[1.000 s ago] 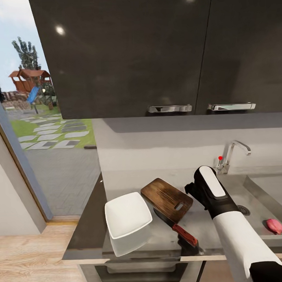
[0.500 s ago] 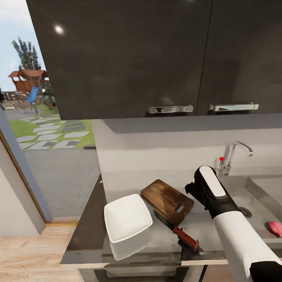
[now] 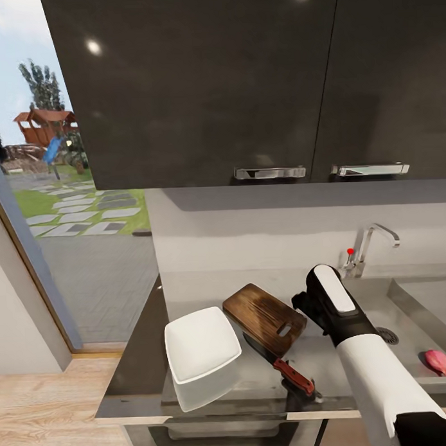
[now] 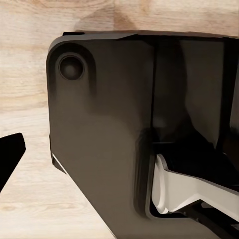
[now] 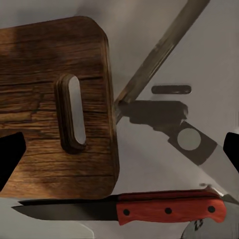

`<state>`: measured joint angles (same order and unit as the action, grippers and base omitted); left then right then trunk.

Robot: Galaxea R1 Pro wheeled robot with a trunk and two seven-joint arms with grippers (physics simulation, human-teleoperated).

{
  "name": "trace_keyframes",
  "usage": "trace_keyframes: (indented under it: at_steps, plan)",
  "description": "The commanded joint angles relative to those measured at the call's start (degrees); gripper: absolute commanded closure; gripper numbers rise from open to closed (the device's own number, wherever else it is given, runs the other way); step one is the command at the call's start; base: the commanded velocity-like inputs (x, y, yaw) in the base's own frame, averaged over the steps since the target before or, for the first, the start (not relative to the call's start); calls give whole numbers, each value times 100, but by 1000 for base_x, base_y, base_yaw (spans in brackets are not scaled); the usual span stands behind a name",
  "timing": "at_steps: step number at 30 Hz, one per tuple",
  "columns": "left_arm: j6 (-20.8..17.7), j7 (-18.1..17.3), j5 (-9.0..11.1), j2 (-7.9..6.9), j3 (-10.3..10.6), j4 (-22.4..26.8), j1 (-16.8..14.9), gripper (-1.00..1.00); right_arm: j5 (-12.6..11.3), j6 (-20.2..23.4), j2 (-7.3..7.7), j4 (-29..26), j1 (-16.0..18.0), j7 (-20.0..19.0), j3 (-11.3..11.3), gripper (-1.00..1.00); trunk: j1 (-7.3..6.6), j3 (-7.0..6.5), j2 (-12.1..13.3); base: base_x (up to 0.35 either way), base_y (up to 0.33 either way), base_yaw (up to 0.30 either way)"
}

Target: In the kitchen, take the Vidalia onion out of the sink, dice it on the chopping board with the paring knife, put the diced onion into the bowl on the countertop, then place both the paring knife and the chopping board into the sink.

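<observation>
Head view: right arm seemingly slightly lower, paring knife unmoved

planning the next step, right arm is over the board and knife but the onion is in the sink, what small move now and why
Probably swing the right gripper toward the sink. The onion lies untouched in the basin, while the board is bare and the knife rests beside it, so fetching comes first.
</observation>
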<state>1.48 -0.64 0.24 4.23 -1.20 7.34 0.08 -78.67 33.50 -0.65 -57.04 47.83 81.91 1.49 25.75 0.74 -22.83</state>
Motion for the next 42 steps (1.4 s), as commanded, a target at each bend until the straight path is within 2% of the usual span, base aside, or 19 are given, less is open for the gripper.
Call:
trace_keyframes:
  at_steps: [1,7,21,25,26,35,42]
  plan:
    - [10,-7,2,0,-12,5,1,-100,-26,60,2,148,29,-126,7,-100,3,8,-9,0,0,0]
    - [10,-7,2,2,-12,5,1,-100,-25,60,7,547,156,-257,16,-100,3,8,-9,0,0,0]
    - [10,-7,2,7,-12,5,1,-100,18,43,12,650,191,-221,23,-100,3,8,-9,0,0,0]
    - [10,-7,2,7,-12,5,1,-100,58,43,12,650,191,-66,26,-100,3,8,-9,0,0,0]
    - [10,-7,2,7,-12,5,1,-100,99,37,12,650,191,135,26,-100,3,8,-9,0,0,0]
    - [10,-7,2,7,-12,5,1,-100,117,-63,12,650,191,475,23,-100,3,8,-9,0,0,0]
    - [10,-7,2,7,-12,5,1,-100,107,-88,-13,650,191,551,130,-100,3,8,-9,16,26,0]
